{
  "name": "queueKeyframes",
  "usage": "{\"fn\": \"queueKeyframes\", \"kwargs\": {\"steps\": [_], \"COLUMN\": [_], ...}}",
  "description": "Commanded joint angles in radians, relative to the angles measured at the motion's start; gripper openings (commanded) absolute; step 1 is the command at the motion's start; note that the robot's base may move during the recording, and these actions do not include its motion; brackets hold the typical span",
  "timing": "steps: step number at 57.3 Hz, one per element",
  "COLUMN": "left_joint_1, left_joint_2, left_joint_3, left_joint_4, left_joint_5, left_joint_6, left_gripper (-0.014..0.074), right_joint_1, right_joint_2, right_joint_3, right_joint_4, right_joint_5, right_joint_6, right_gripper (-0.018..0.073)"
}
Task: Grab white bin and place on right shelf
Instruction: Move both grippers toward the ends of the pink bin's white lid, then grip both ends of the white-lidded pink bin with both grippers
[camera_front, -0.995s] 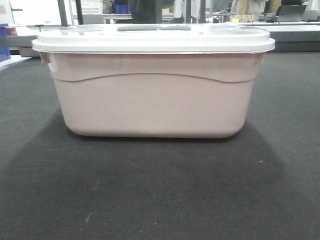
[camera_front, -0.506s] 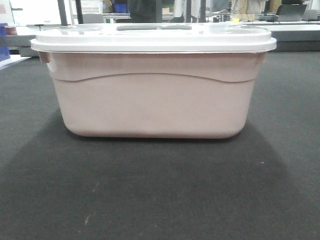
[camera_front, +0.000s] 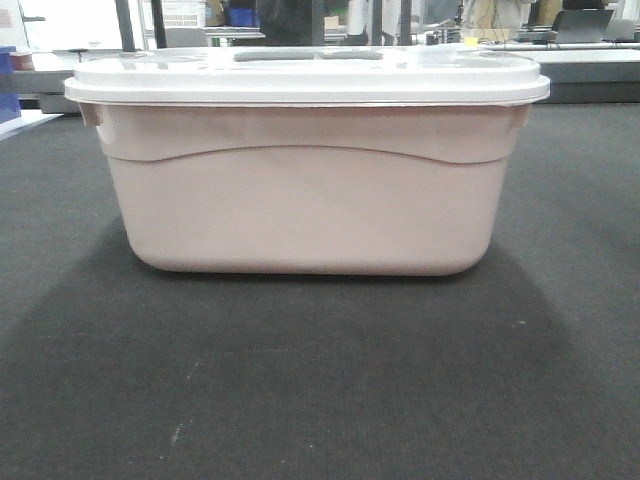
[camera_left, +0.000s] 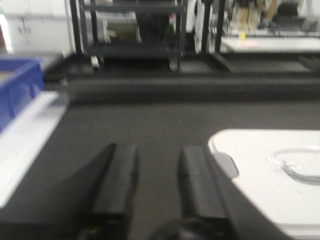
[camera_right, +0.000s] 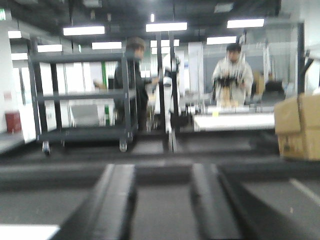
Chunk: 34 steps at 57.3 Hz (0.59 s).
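Fingers on my left gripper (camera_left: 157, 156) and right gripper (camera_right: 161, 174) spread apart, holding nothing. White bin (camera_front: 305, 205), lid on, sits on dark carpet (camera_front: 320, 385), just right of left gripper.

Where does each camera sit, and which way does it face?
Front view: low, facing the white bin side-on, on dark carpet; no robot part shows.
Left wrist view: behind the open left gripper, facing forward; the lid lies at right.
Right wrist view: behind the open right gripper, facing a black cart.
Front and left wrist views share the lid.
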Motion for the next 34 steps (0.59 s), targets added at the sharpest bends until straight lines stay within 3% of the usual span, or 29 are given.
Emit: {"fn": "queueKeyframes", "kwargs": {"steps": [1, 4, 13, 28, 34], "left_joint_1": [-0.009, -0.009, -0.009, -0.009, -0.002], "left_joint_2": [0.076, 0.117, 0.228, 0.489, 0.590], "left_joint_3": [-0.055, -0.068, -0.130, -0.372, -0.461], "left_joint_4": [-0.083, -0.130, -0.194, -0.284, -0.328], "left_joint_5": [-0.052, -0.039, 0.034, 0.340, 0.434], "left_joint_6": [-0.002, -0.002, -0.002, 0.001, 0.047], "left_gripper": [0.0378, 0.0443, 0.0541, 0.0547, 0.0547], "right_joint_1": [-0.001, -0.001, -0.001, -0.002, -0.005], "right_joint_2": [0.092, 0.141, 0.247, 0.389, 0.468], "right_joint_3": [-0.075, -0.096, -0.162, -0.365, -0.460], "right_joint_4": [0.003, 0.003, 0.003, 0.044, 0.091], "right_joint_5": [0.006, 0.047, 0.171, 0.384, 0.523], "right_joint_6": [0.001, 0.001, 0.001, 0.001, 0.001], "right_gripper": [0.0605, 0.0648, 0.0634, 0.0633, 0.0633]}}
